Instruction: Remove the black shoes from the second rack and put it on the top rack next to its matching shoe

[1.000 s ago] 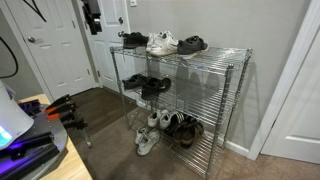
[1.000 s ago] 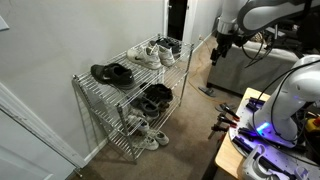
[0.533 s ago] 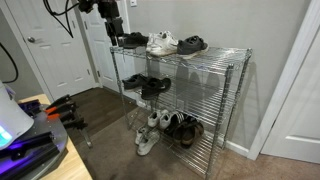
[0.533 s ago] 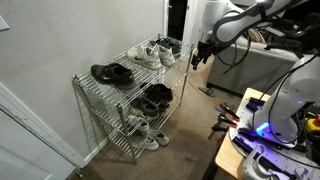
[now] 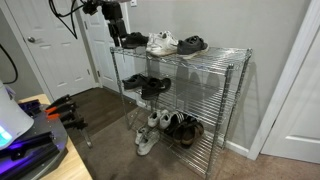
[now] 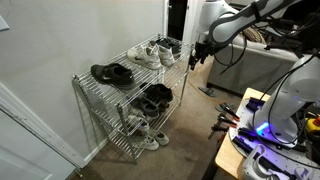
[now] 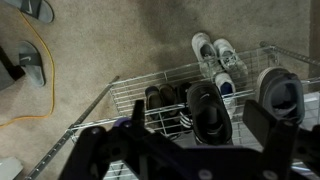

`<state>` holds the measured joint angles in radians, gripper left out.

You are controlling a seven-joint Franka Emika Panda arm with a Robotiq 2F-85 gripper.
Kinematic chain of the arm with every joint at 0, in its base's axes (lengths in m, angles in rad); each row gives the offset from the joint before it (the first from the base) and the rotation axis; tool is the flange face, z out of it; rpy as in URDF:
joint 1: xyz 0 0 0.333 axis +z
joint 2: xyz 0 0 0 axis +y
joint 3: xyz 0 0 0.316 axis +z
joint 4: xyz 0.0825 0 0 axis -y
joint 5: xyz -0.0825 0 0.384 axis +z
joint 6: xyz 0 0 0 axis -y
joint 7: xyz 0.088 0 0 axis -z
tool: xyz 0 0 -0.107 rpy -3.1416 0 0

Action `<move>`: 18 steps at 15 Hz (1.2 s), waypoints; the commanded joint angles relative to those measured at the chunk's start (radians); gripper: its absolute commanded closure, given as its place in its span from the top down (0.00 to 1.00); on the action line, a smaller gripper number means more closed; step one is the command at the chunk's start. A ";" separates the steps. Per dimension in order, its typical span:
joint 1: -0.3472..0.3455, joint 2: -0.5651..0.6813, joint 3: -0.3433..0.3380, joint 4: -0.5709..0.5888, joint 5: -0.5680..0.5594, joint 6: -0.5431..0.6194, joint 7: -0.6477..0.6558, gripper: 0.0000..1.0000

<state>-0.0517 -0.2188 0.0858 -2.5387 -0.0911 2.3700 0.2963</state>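
The chrome wire unit shows in both exterior views. On the top rack (image 5: 222, 54) a black matching shoe (image 5: 131, 40) lies at one end, beside white sneakers (image 5: 160, 43) and a brown-grey shoe (image 5: 192, 44). The second rack (image 5: 195, 96) holds the black shoes (image 5: 145, 85), also seen from the other side (image 6: 155, 97). My gripper (image 5: 114, 24) hangs open and empty just above and beside the top rack's end by the matching shoe (image 6: 169, 45). In the wrist view the gripper (image 7: 197, 135) looks straight down on that shoe (image 7: 205, 108). Dark shoes (image 7: 160, 97) show through the grid below it.
The lowest tier holds white sneakers (image 5: 150, 130) and dark shoes (image 5: 183, 128). A white door (image 5: 60, 50) stands beside the rack. A desk with equipment (image 5: 30, 140) is in front. A sofa (image 6: 245, 65) and a yellow cable (image 7: 40, 85) lie on the carpet side.
Over the last second my arm has swung in toward the end of the top rack. In the last half second it has kept moving. No shoe has moved.
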 commanded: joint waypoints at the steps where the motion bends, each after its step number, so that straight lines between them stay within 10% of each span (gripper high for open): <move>1: -0.017 -0.018 0.009 -0.059 -0.090 0.214 0.104 1.00; 13: -0.243 0.059 0.156 -0.107 -0.834 0.634 0.704 1.00; 18: -0.192 0.054 0.123 -0.113 -0.741 0.595 0.630 1.00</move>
<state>-0.2433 -0.1643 0.2087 -2.6512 -0.8318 2.9653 0.9265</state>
